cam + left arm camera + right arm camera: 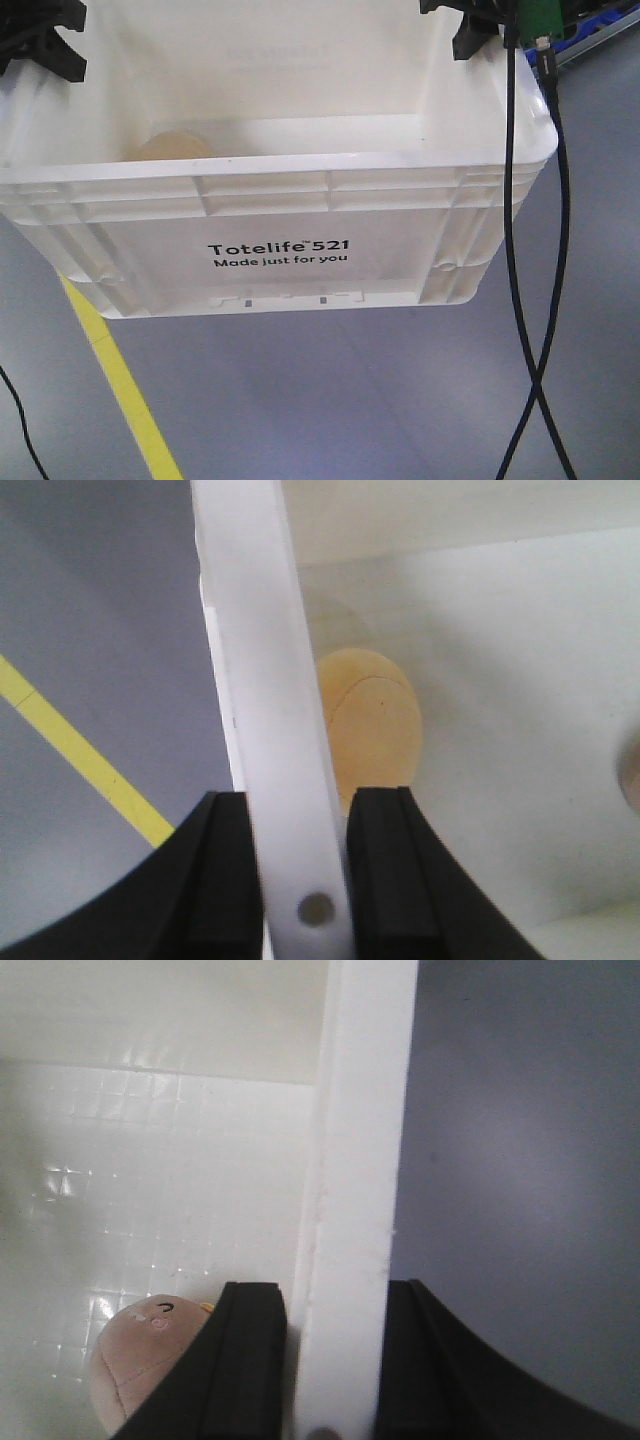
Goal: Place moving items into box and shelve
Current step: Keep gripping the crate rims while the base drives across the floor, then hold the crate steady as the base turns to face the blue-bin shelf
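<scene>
The box, a large white crate printed "Totelife 521", hangs above the grey floor, held at both side rims. My left gripper is shut on the left rim, with one black finger outside the wall and the other inside. My right gripper is shut on the right rim in the same way. Inside the box, a pale cream moving item lies close to the left wall and peeks over the front rim. A pinkish-brown moving item lies by the right wall.
A yellow floor line runs under the box at the lower left. Two black cables hang down and cross at the right. A blue bin and a green board show at the top right.
</scene>
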You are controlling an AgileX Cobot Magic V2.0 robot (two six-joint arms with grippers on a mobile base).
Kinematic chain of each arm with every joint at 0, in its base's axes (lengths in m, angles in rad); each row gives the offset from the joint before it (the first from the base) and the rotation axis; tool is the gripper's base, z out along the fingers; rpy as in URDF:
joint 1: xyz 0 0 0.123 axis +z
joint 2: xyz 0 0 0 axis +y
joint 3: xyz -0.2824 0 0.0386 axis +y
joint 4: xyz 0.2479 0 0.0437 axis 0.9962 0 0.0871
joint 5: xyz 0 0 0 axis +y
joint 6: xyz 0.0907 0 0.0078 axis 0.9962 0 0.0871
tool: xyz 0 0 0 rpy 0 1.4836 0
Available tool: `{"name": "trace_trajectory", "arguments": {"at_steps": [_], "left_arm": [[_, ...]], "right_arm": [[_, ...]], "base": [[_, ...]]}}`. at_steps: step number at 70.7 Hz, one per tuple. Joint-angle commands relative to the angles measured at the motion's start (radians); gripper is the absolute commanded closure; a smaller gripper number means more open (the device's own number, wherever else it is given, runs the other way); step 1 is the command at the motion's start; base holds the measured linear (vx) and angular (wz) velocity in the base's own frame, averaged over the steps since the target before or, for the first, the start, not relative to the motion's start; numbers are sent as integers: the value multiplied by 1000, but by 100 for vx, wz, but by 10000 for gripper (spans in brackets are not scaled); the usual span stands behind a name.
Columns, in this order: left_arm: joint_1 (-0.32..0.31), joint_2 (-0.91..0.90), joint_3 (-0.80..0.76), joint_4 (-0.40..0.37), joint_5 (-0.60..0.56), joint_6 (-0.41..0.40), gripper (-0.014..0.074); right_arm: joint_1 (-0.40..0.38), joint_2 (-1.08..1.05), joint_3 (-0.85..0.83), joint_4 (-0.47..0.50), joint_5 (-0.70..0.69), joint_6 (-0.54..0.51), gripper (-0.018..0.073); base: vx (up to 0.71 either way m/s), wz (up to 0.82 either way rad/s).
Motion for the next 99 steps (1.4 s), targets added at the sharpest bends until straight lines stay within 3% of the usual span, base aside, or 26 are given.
{"name": "trace_trajectory", "arguments": {"at_steps": [1,99], "left_arm": [[-39,-55,-44,-280,-92,18,596],[-38,-55,-44,-278,-92,18,596]], "right_arm": [[32,-59,-46,222,-9,-3,564],[32,-59,-46,224,-8,-3,564]], "base": [[43,-44],[38,-53]]}}
